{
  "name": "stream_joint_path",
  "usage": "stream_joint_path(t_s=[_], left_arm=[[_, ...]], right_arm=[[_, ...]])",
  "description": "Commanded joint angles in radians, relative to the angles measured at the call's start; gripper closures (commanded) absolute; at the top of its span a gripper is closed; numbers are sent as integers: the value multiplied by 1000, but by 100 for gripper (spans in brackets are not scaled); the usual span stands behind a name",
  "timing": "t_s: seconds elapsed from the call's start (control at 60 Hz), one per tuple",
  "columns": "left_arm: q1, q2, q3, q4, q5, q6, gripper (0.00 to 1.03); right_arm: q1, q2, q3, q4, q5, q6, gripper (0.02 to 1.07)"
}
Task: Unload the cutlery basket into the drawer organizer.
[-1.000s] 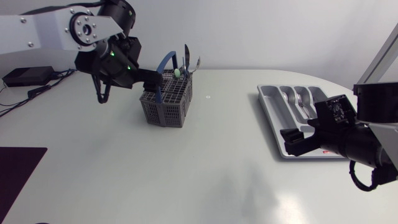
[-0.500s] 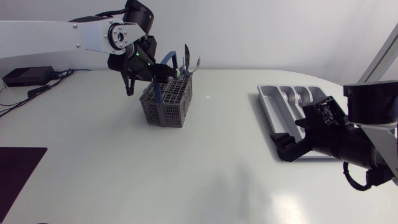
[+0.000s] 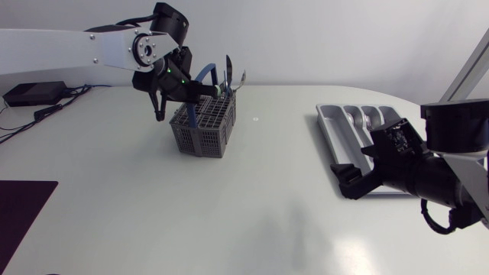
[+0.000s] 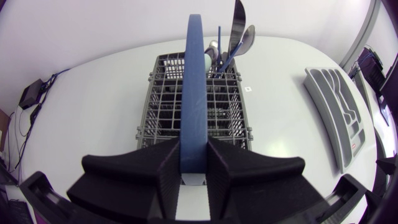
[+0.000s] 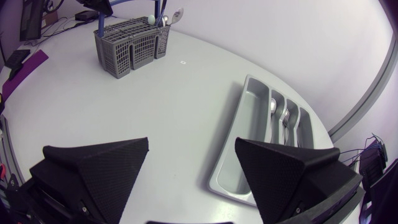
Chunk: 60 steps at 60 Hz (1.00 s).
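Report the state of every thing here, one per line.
Left tool: shut on the handle.
Right tool: open, empty.
Basket: upright, cutlery standing at one end.
Organizer: lying flat, partly filled.

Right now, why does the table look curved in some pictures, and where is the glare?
Both wrist views: fisheye lenses bow the table edge and the drawer organizer. Head view: a pale glare patch on the table's near right, faint shadow under the cutlery basket.

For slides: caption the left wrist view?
Left gripper clamps the blue handle of the basket; cutlery stands at its far end.
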Motion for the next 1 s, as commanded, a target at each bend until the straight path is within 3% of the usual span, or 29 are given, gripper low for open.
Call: stream_joint_path(t_s=[0.0,0.267,0.55,0.6,0.65,0.817,0.917,0.983], left_arm=[[-10,-74,-89,-27,4,-1,90],[-5,-373,-395,-32,60,69,90],[-31,-754,-681,-150,168,141,90],[-47,-798,-702,-150,169,154,84],[-54,-840,-710,-147,171,165,68],[-64,-872,-725,-124,192,222,68],[-71,-858,-731,-99,201,239,75],[-68,-886,-719,-113,201,237,68]], right_arm=[[9,4,30,-14,-3,-16,7],[9,4,31,-14,-1,-16,7],[31,-6,27,-28,-3,-16,7],[43,-3,28,-25,-1,-14,7],[58,3,30,-20,2,-14,7],[117,9,46,-23,20,2,7],[129,10,48,-23,28,4,7],[127,10,46,-22,29,4,7]])
